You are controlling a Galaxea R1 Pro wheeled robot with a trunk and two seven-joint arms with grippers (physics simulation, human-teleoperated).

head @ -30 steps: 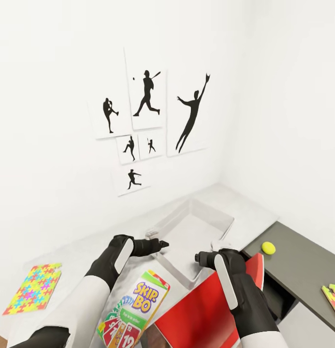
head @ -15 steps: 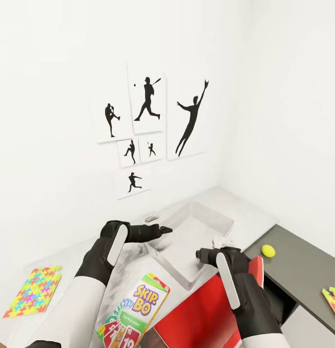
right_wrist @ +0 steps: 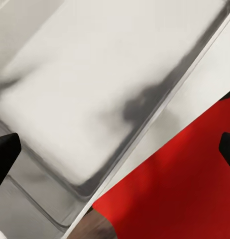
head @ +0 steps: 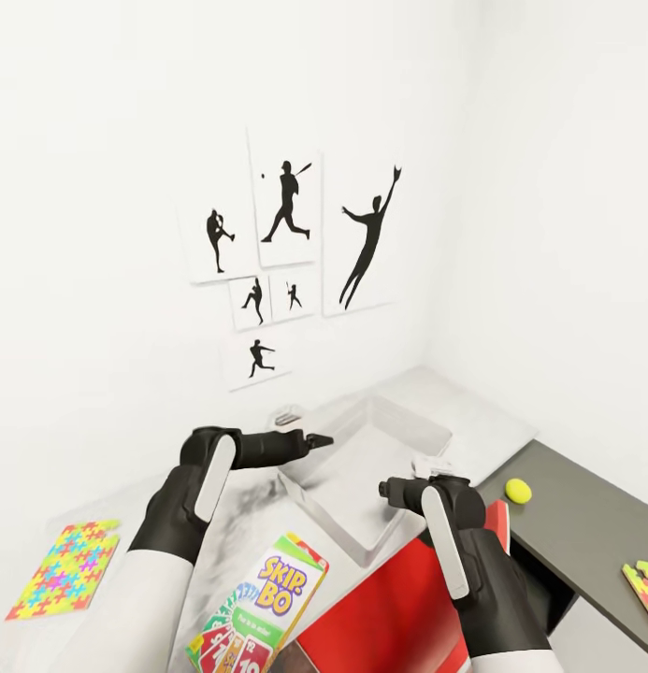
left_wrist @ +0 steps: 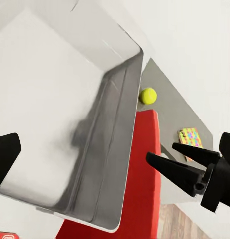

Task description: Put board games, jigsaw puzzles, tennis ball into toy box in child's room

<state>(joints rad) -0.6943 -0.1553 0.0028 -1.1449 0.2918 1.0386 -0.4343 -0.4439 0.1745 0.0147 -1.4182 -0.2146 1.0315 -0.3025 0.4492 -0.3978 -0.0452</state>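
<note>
Left pincer (head: 316, 439) farther over toy box (head: 335, 497)

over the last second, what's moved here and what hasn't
The left hand has swung outward to the left and up a little, stretching out over the left corner of the toy box. The right hand has hardly shifted, hovering by the box's near rim. Both are open and hold nothing. The Skip-Bo game, the red box, the jigsaw puzzle and the tennis ball lie where they were.
</note>
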